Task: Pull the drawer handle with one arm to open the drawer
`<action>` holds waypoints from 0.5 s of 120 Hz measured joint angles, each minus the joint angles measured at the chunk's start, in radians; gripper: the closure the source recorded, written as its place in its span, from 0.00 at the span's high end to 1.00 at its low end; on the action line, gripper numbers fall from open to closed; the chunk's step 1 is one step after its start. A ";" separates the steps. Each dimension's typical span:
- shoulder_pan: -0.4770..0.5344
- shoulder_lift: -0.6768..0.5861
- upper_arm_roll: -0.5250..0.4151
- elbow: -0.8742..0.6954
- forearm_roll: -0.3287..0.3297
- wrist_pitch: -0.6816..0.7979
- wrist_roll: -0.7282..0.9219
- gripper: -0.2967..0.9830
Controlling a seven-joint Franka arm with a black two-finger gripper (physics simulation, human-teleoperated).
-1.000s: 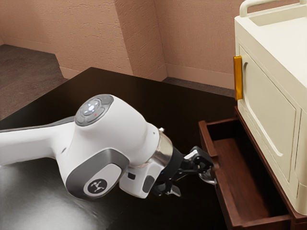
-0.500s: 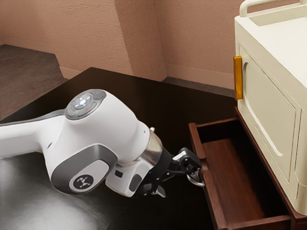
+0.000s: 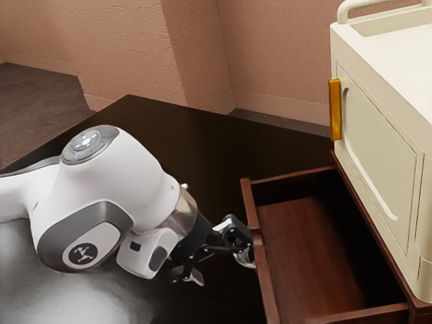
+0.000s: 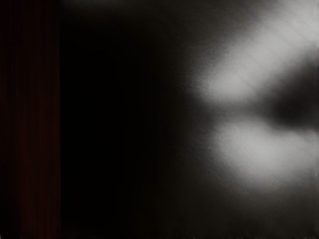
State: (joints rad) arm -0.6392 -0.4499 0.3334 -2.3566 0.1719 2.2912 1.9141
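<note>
The end effector (image 3: 221, 260) and drawer (image 3: 262, 270) have moved farther out from the cabinet (image 3: 378, 155). The end effector's fingers stand apart, one seemingly hooked at the metal handle (image 3: 243, 259) on the drawer's face, away from the cabinet. Draw straight outward from the cabinet, level, without twisting. One end effector, one metal handle, one drawer, one cabinet, one yellow handle (image 3: 335, 110).
</note>
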 joint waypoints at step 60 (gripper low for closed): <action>0.019 -0.076 0.000 -0.029 0.007 -0.046 -0.004 0.75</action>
State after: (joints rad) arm -0.6197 -0.5255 0.3330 -2.3853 0.1793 2.2457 1.9104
